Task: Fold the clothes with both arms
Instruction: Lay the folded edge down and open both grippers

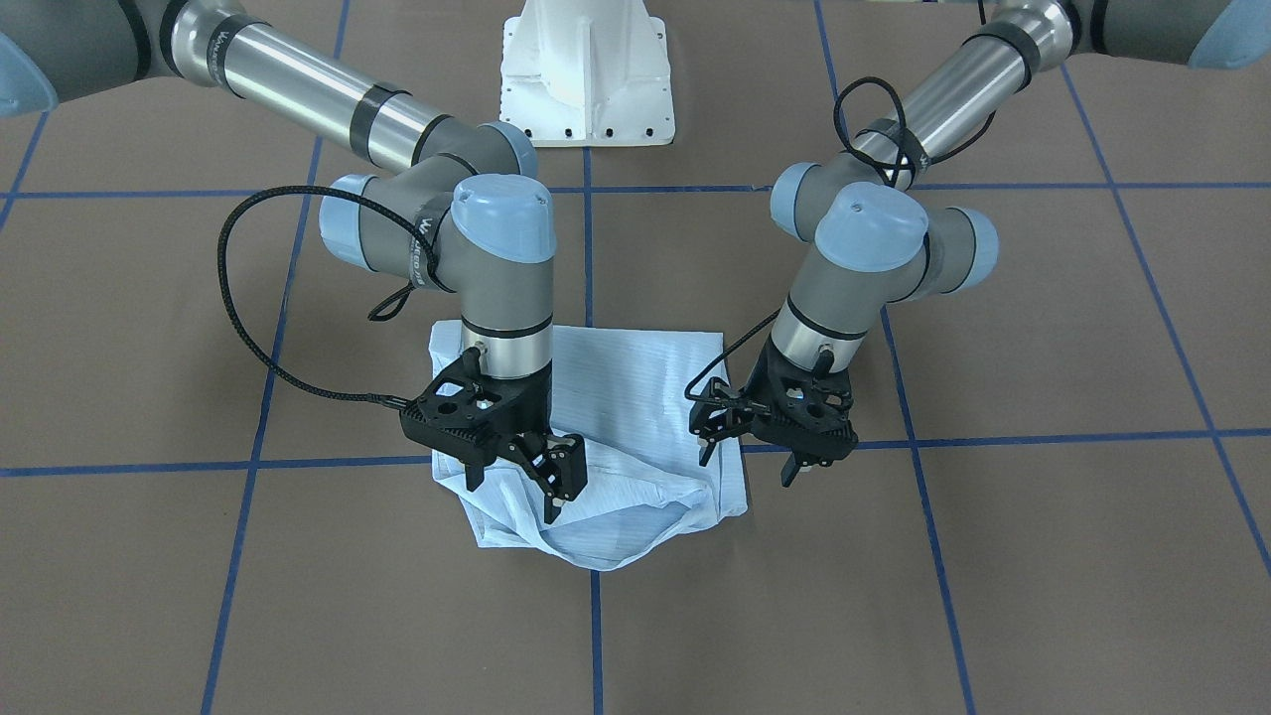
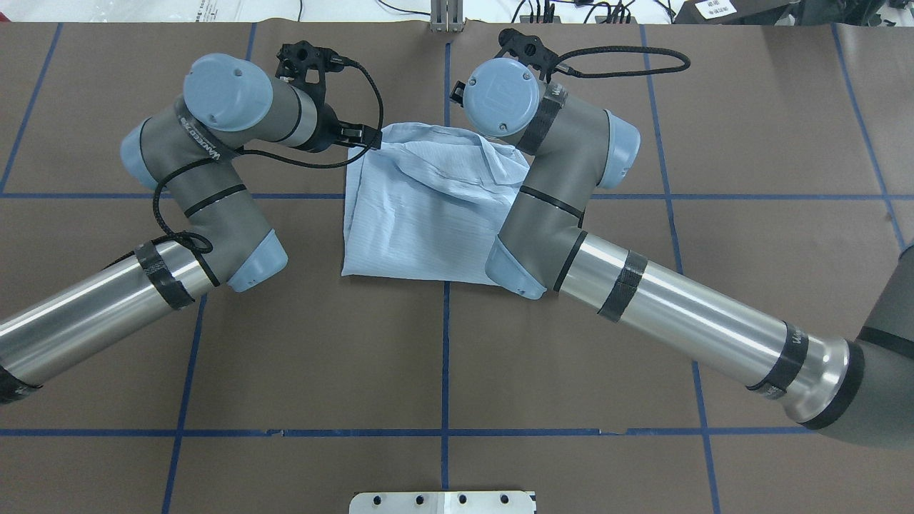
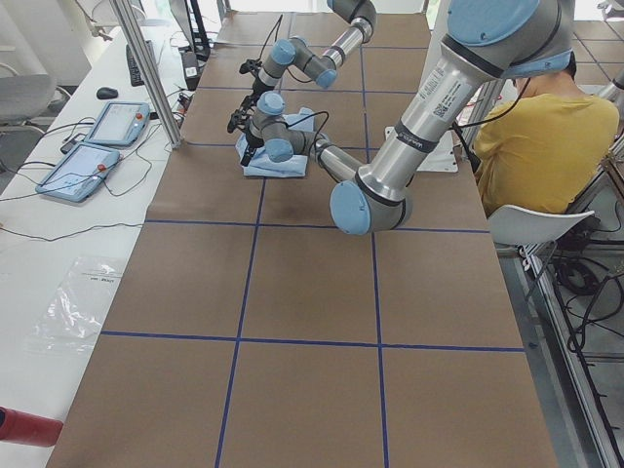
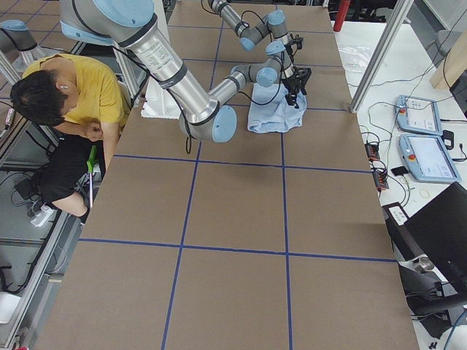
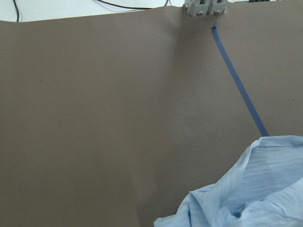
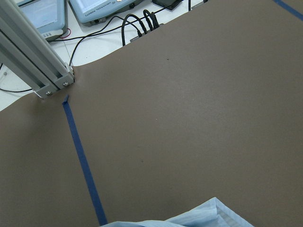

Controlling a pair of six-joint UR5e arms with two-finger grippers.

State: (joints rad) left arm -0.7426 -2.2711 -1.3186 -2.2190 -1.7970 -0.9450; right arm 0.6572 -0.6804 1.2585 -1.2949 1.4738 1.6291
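Observation:
The pale blue shirt [image 1: 635, 397] lies folded into a rough square on the brown table, its edge away from the seated person bunched and puckered. It also shows in the overhead view [image 2: 414, 214]. My right gripper [image 1: 511, 492] hangs just over the shirt's rumpled corner with its fingers spread, holding nothing. My left gripper [image 1: 750, 459] hangs at the shirt's other corner, by the cloth's edge, fingers spread and empty. The left wrist view shows a shirt corner [image 5: 255, 194] at its lower right. The right wrist view shows only a sliver of shirt [image 6: 199, 217] at the bottom. No fingers show in either wrist view.
The white pedestal base [image 1: 586, 79] stands behind the shirt. Blue tape lines [image 1: 591, 248] grid the brown table. An aluminium post [image 6: 33, 61], cables and control tablets [image 3: 97, 136] sit past the far edge. A person in yellow [image 3: 546, 136] sits beside the table.

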